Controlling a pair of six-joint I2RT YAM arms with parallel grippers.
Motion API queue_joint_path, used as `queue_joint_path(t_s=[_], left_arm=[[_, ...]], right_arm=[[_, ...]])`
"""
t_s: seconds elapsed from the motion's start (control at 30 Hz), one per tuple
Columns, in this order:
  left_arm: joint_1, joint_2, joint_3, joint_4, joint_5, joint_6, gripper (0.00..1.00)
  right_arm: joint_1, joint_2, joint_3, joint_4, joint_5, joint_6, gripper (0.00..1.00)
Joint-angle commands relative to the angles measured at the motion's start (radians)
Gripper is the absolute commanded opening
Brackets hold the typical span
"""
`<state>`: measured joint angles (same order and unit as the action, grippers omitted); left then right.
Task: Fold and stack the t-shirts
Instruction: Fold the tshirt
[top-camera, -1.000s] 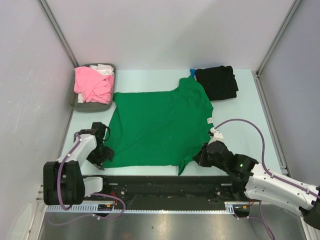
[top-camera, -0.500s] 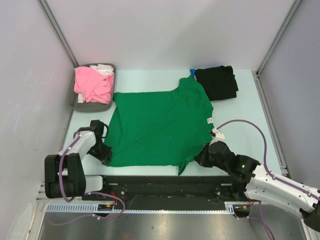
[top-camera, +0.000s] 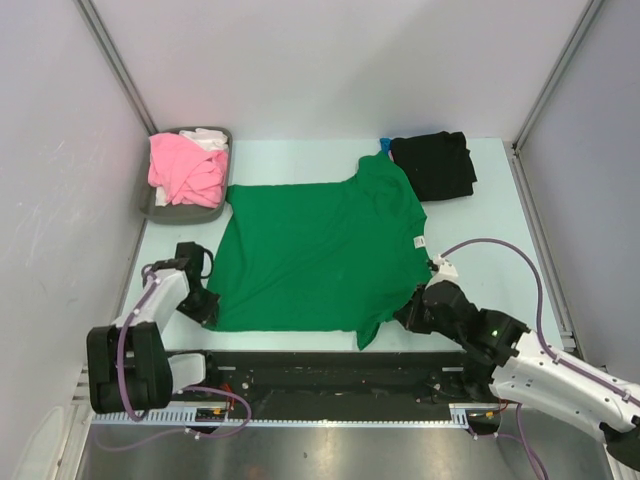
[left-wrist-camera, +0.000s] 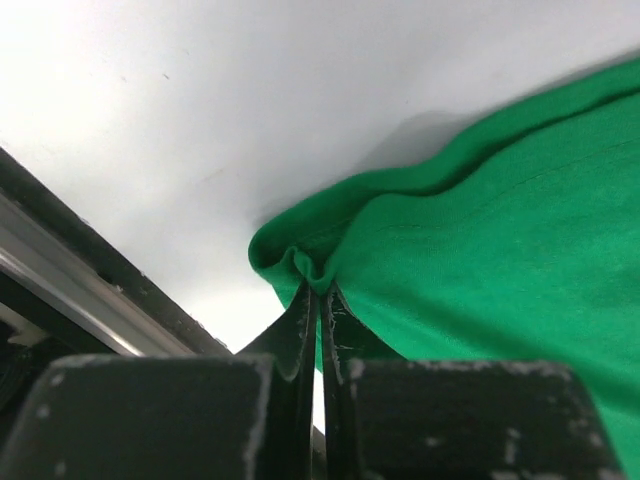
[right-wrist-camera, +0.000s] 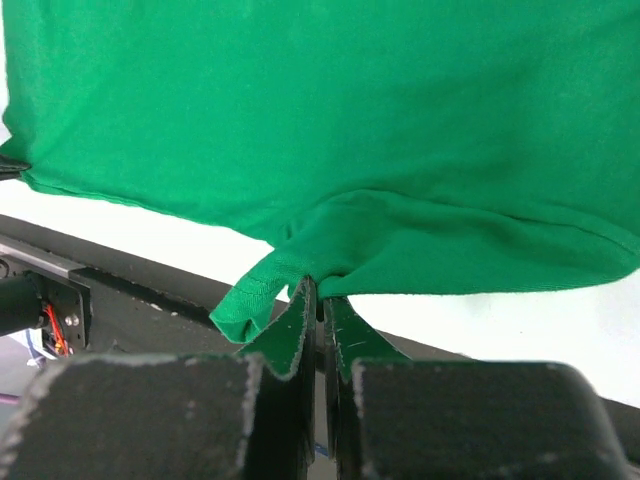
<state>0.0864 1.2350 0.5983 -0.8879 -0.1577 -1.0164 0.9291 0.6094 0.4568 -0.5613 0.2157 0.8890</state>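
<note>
A bright green t-shirt (top-camera: 320, 250) lies spread flat mid-table, its white neck label (top-camera: 420, 240) at the right. My left gripper (top-camera: 205, 305) is shut on the shirt's near-left hem corner; in the left wrist view the fingertips (left-wrist-camera: 320, 288) pinch a small fold of green cloth (left-wrist-camera: 500, 230). My right gripper (top-camera: 410, 312) is shut on the near-right sleeve; in the right wrist view it (right-wrist-camera: 320, 292) pinches bunched green fabric (right-wrist-camera: 350, 120). A folded black t-shirt (top-camera: 435, 165) sits at the back right, with a bit of blue (top-camera: 384, 145) beside it.
A dark grey tray (top-camera: 180, 212) at the back left holds a crumpled pink shirt (top-camera: 185, 165) and a white one (top-camera: 205, 138). The black rail (top-camera: 320, 365) runs along the table's near edge. Walls close in on the left, the back and the right.
My left gripper slid in to the shirt's near-left corner and shut on it. The right gripper stayed shut on the sleeve and drifted slightly right.
</note>
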Motion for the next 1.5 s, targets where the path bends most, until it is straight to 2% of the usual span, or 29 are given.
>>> queue_joint_path(t_s=[0.0,0.2,0.33,0.47,0.6,0.83,1.0,1.13,1.47], left_arm=[[0.021,-0.119,0.021,0.001,-0.102,0.048,0.0],[0.021,-0.259,0.09,0.007,0.024,0.122,0.0],[0.021,-0.298,0.123,0.047,0.067,0.179,0.0],[0.019,-0.315,0.15,0.062,0.092,0.21,0.0],[0.019,-0.356,0.143,0.061,0.122,0.24,0.0],[0.021,-0.5,0.098,-0.002,0.145,0.249,0.0],[0.018,-0.588,0.071,-0.042,0.174,0.24,0.0],[0.021,-0.571,0.089,-0.036,0.175,0.239,0.0],[0.021,-0.295,0.162,0.115,0.17,0.24,0.0]], right_arm=[[-0.006,-0.033,0.094,-0.04,0.063,-0.027,0.0],[-0.022,-0.051,0.239,-0.135,0.155,-0.091,0.0],[-0.03,-0.079,0.298,-0.163,0.236,-0.117,0.0],[-0.039,-0.053,0.408,-0.241,0.26,-0.124,0.0],[-0.039,-0.112,0.465,-0.313,0.266,-0.121,0.0],[-0.039,-0.184,0.477,-0.431,0.245,-0.065,0.0],[-0.039,-0.198,0.477,-0.433,0.214,-0.065,0.0],[-0.039,-0.159,0.477,-0.41,0.209,-0.094,0.0],[-0.073,0.082,0.462,-0.293,0.269,-0.191,0.0]])
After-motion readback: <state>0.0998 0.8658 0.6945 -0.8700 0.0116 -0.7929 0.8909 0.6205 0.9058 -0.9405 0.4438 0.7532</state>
